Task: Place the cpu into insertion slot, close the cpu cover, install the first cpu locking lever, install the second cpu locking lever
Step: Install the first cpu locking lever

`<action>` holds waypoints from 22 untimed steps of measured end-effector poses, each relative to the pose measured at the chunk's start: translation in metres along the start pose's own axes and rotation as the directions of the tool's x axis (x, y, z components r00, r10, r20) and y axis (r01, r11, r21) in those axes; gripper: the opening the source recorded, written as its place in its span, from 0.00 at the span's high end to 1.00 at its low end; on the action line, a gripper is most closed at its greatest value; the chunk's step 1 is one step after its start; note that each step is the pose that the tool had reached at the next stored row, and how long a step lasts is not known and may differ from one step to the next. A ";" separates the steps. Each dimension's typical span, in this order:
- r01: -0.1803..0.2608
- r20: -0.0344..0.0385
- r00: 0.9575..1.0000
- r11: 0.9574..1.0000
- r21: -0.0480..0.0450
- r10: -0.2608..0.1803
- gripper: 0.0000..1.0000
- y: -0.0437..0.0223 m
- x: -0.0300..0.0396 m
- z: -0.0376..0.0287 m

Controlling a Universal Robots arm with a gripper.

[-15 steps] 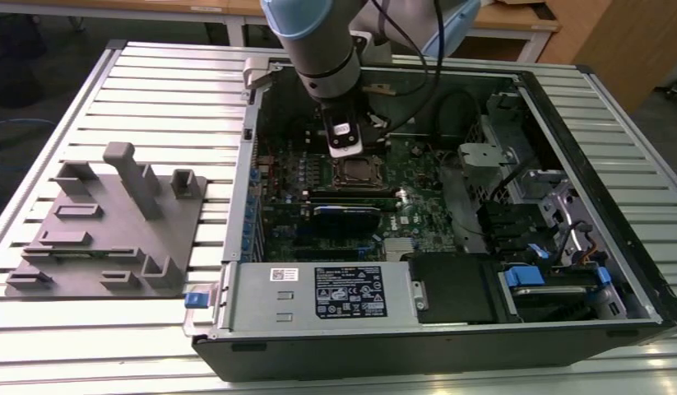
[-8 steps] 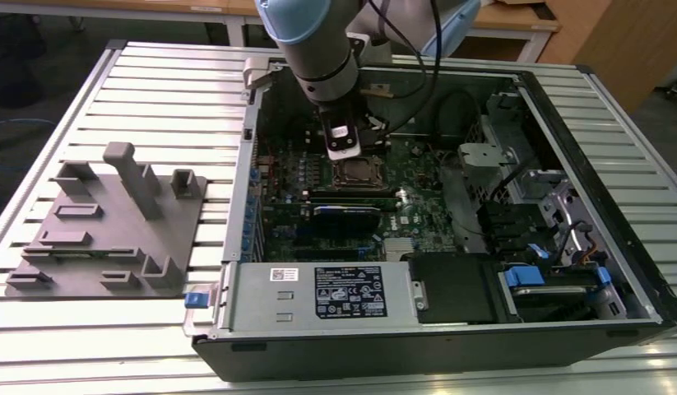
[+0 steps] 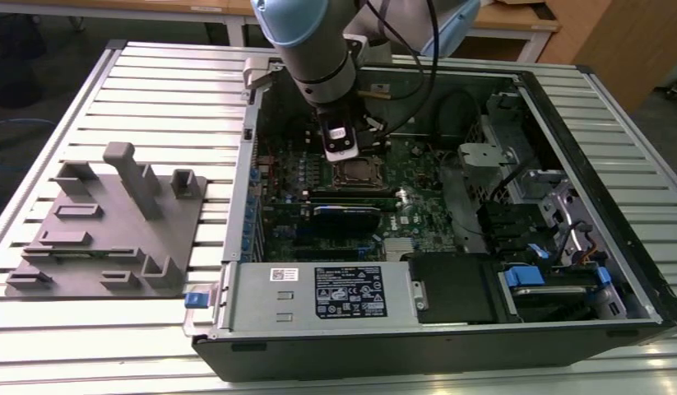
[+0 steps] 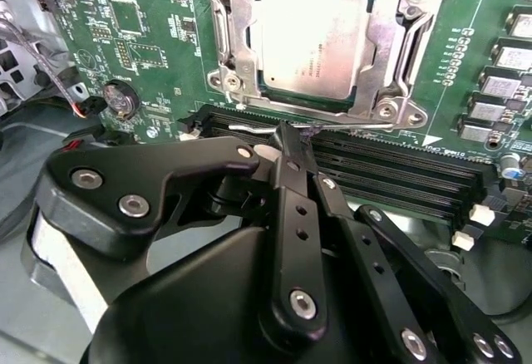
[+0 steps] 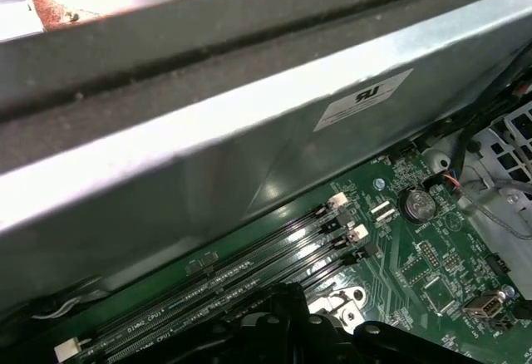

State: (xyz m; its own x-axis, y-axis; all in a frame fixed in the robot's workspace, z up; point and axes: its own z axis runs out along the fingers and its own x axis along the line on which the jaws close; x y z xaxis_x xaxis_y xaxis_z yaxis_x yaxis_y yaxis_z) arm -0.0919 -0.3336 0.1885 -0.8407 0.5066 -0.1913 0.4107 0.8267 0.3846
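In the second wrist view, the cpu (image 4: 309, 40) is seen seated in the insertion slot (image 4: 223, 48) at upper centre, framed by the closed cpu cover (image 4: 391, 44). The gripper (image 4: 293, 150), fingers pressed together, is set against a thin locking lever (image 4: 349, 125) (seemingly to push it down).

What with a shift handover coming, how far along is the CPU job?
Done: the cpu sits in the insertion slot, and the cpu cover looks closed over it. In hand: the shut gripper has its tip at a thin locking lever lying along the socket's edge beside the memory slots. Left: at least this lever; I cannot tell whether either is latched.
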 end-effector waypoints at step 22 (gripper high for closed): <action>0.009 0.011 1.000 1.000 0.023 -0.010 0.89 0.0002 -0.0010 0.0057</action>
State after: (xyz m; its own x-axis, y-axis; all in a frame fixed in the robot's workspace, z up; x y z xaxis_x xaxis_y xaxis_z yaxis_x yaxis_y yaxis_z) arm -0.0889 -0.3324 0.1836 -0.8407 0.5012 -0.2049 0.4106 0.8367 0.3623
